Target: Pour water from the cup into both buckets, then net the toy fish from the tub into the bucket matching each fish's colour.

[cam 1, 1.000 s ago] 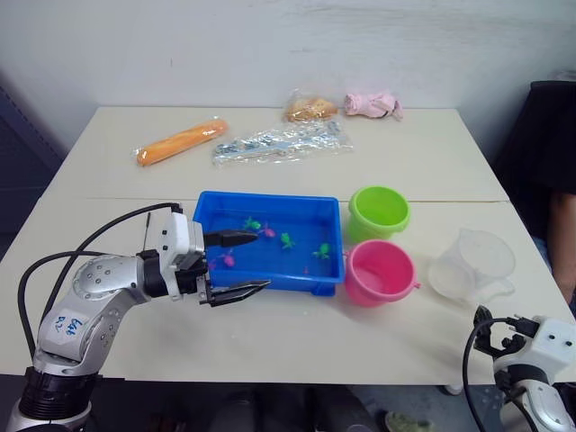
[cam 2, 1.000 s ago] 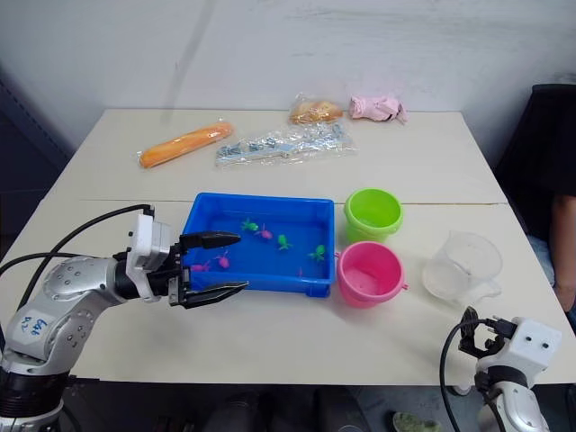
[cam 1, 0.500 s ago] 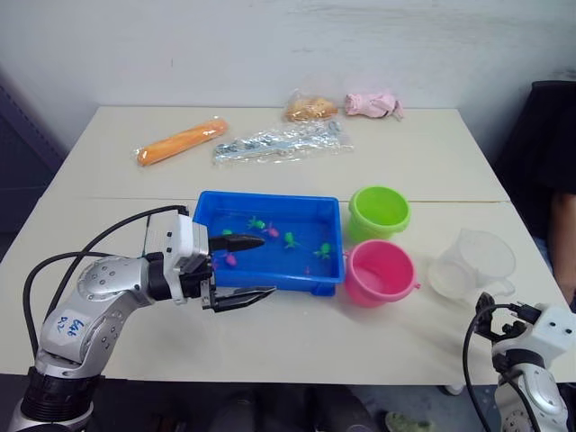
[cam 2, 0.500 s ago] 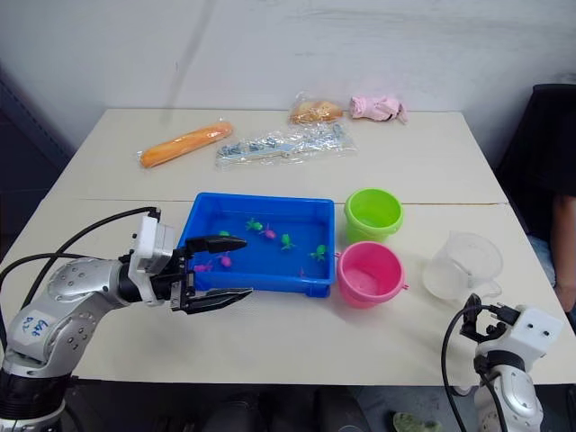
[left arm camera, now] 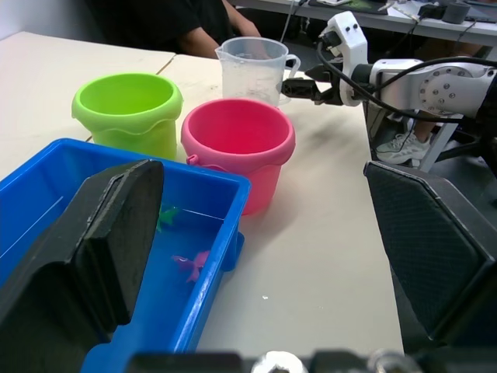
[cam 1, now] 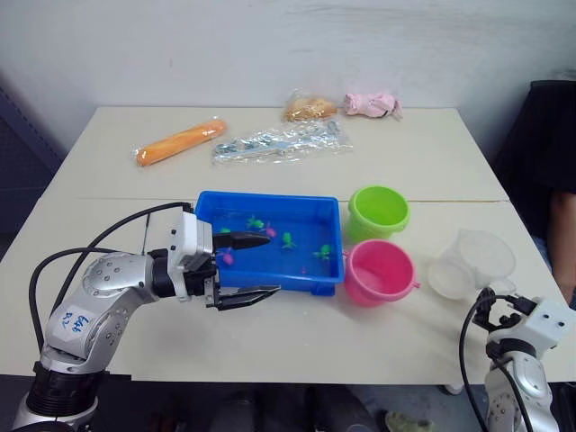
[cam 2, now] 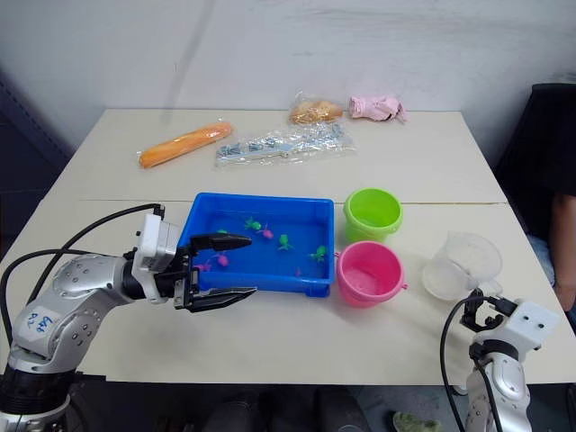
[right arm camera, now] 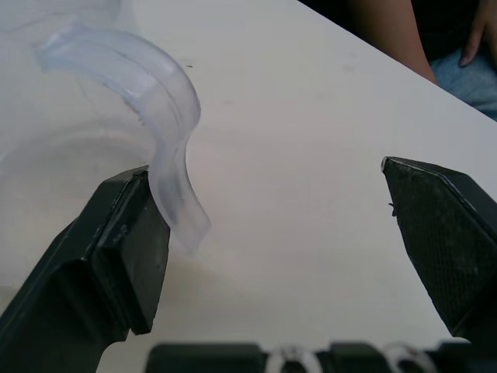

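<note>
Right tool [right arm camera: 272, 249] released, one finger [right arm camera: 116, 256] against the cup [cam 1: 472, 264] handle. Left tool [cam 1: 254, 268] released, straddling the tub [cam 1: 270, 270] near wall; buckets beside the tub.

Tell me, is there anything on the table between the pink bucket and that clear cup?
No. In the right eye view, bare table separates the pink bucket from the clear cup.

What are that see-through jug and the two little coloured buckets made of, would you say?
The cup looks like clear, slightly cloudy plastic: you can see through its wall, and its handle is a thin moulded strip. The green bucket and the pink bucket look like opaque, smooth moulded plastic with a soft sheen and rolled rims. Probably all rigid, though the pictures cannot confirm that.
</note>
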